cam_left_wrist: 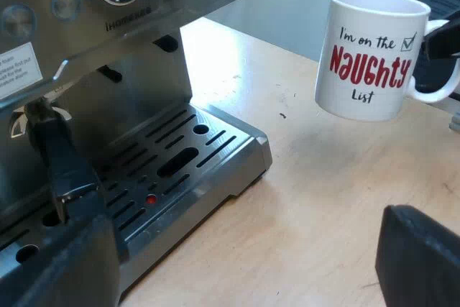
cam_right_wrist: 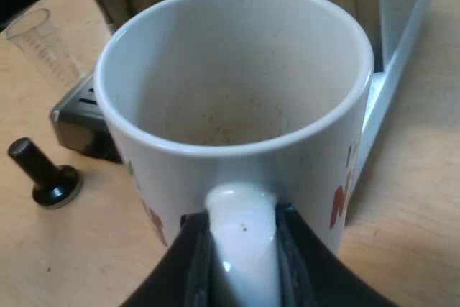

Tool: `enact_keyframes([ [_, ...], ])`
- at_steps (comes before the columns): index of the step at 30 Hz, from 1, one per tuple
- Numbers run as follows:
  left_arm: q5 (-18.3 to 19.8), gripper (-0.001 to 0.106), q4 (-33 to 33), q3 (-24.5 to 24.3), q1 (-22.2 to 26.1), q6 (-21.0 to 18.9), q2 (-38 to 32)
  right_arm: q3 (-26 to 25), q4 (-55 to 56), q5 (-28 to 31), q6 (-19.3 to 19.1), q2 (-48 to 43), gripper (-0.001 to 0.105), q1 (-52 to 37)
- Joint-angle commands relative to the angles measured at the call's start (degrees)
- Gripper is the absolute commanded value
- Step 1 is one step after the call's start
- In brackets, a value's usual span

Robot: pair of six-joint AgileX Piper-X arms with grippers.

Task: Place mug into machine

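The right gripper [cam_right_wrist: 241, 253] holds the mug [cam_left_wrist: 370, 55] by its handle. Its black fingers [cam_right_wrist: 195, 267] are clamped on either side of the white loop, and the mug is upright with its mouth up. Printed "I'm on the Naughty List", the mug hangs clear of the table [cam_left_wrist: 323, 199]. It is well apart from the machine [cam_left_wrist: 86, 34] and not yet over the tray [cam_left_wrist: 241, 156].

Bare wood lies between the mug and the tray's rounded corner, leaving open room along that side. The tray's slotted top is free except where the holder [cam_left_wrist: 61, 163] juts its dark handle out over it from the machine's front. The space under the steel face beside that handle stands open.

The left gripper [cam_left_wrist: 241, 249] hangs low by the tray's front edge with its jaws wide apart. One finger is near the tray and the other is over bare table.

From the right wrist, a tamper [cam_right_wrist: 43, 174] with a black knob stands on the table near a tray corner, not touching it. A glass [cam_right_wrist: 43, 44] stands beyond it, near the machine.
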Motion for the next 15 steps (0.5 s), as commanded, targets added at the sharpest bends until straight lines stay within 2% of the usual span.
enact_keyframes([
  [1, 0.00, 0.079, 0.00, -0.43, -0.22, -0.22, -0.13, -1.31, -2.08, -3.17, -1.92, -0.67, 0.000, -0.05],
  [8, 0.00, 0.079, 0.00, -0.43, -0.22, -0.22, -0.13, -1.31, -2.08, -6.81, -3.58, 1.04, 0.000, -0.05],
  [15, 0.00, 0.079, 0.00, -0.43, -0.22, -0.22, -0.13, -1.31, -3.36, -7.32, -4.03, 3.18, 0.000, -0.05],
])
